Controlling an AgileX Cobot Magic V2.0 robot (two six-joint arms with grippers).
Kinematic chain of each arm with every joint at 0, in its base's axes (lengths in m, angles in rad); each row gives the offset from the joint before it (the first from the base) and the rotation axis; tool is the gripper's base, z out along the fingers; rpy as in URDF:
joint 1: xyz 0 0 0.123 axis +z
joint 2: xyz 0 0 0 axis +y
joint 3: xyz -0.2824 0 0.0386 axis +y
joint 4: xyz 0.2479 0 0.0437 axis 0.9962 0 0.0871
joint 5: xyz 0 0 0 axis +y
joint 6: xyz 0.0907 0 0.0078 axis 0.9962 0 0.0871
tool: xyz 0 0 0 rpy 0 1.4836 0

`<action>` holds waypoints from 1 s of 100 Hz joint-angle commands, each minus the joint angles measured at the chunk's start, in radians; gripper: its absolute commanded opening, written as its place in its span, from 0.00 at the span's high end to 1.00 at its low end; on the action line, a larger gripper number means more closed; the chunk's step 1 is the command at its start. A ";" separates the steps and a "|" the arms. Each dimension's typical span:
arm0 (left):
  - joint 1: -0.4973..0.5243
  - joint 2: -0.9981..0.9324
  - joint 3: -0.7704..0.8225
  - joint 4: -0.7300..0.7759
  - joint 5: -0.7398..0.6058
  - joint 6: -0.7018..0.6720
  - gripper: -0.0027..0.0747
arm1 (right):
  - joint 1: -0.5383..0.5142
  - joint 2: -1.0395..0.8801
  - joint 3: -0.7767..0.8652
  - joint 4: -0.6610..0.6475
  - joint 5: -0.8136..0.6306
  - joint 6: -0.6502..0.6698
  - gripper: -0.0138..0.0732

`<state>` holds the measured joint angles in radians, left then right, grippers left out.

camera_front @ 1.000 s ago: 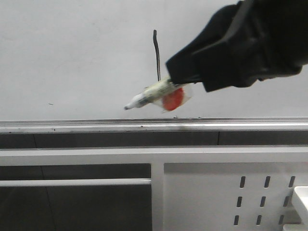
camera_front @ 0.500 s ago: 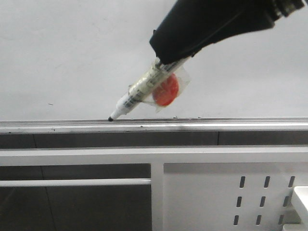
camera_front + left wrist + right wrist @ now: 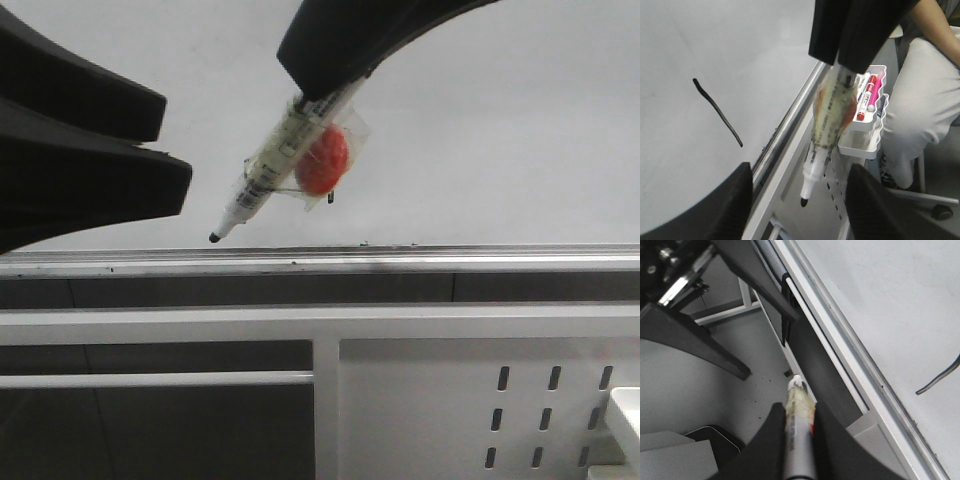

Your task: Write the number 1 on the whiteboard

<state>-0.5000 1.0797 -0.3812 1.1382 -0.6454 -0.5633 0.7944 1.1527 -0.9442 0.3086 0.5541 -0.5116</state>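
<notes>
My right claw [image 3: 325, 95] clamped on pen [image 3: 268, 168] barrel, tip off the whiteboard [image 3: 500, 150]. The 1 [image 3: 717, 111] is drawn. Pen light, stiff; grip mid-barrel. Left claw [image 3: 797, 192] wide open, empty.

Left of the marker pen [image 3: 275, 160], the left gripper [image 3: 150, 150] crowds the whiteboard [image 3: 520, 130]. Right of the pen the board face seems open. Below its tip runs the tray rail [image 3: 450, 262].

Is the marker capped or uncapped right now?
Uncapped: the marker, held by the right gripper, shows a bare black tip; no cap visible.
</notes>
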 commanded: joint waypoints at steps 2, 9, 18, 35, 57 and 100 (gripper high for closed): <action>-0.010 0.024 -0.044 -0.029 -0.112 -0.011 0.47 | -0.006 0.001 -0.048 -0.004 -0.052 -0.009 0.92; -0.010 0.040 -0.044 -0.029 -0.137 -0.011 0.47 | -0.002 0.014 -0.066 -0.004 -0.046 -0.009 0.92; -0.010 0.052 -0.044 -0.029 -0.133 -0.011 0.47 | 0.014 0.031 -0.090 -0.004 -0.027 -0.011 0.92; -0.010 0.054 -0.044 -0.029 -0.127 -0.011 0.47 | 0.043 0.040 -0.114 -0.014 -0.027 -0.011 0.92; -0.010 0.054 -0.044 -0.029 -0.126 -0.011 0.47 | 0.043 0.040 -0.117 -0.014 -0.027 -0.011 0.92; -0.010 0.093 -0.044 -0.048 -0.146 -0.011 0.66 | 0.043 0.040 -0.117 -0.003 -0.027 -0.011 0.92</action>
<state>-0.5000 1.1718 -0.3930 1.1406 -0.7258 -0.5633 0.8376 1.2111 -1.0268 0.2979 0.5844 -0.5134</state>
